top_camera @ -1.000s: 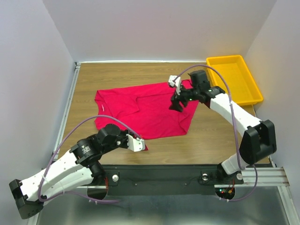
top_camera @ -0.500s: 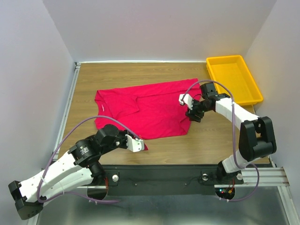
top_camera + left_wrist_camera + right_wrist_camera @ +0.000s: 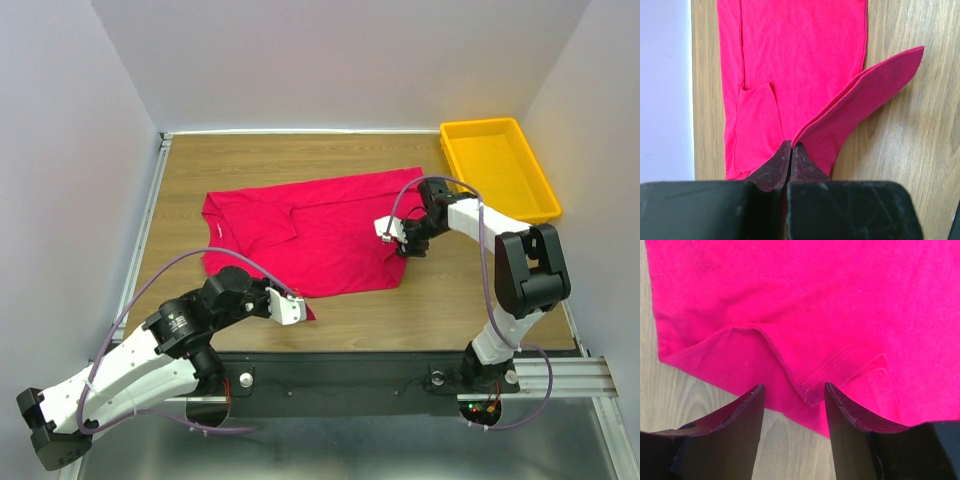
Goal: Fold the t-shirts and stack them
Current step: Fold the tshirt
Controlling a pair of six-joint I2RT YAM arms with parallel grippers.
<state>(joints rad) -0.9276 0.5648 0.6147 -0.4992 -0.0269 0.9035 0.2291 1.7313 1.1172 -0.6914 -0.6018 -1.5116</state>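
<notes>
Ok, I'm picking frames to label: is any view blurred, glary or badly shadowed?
Top external: evenly lit and sharp, with no glare on the t-shirt. Left wrist: cloth crisp, the left gripper a dark foreground mass. Right wrist: the red reads pinker, stitching still legible, and the right gripper is dark.

1 red t-shirt [image 3: 320, 235], 1 yellow tray [image 3: 500, 170], 1 wooden desk [image 3: 250, 160]. 2 arms: left arm [image 3: 150, 350], right arm [image 3: 525, 270]. 2 claws: left claw [image 3: 790, 149], right claw [image 3: 794, 390].
</notes>
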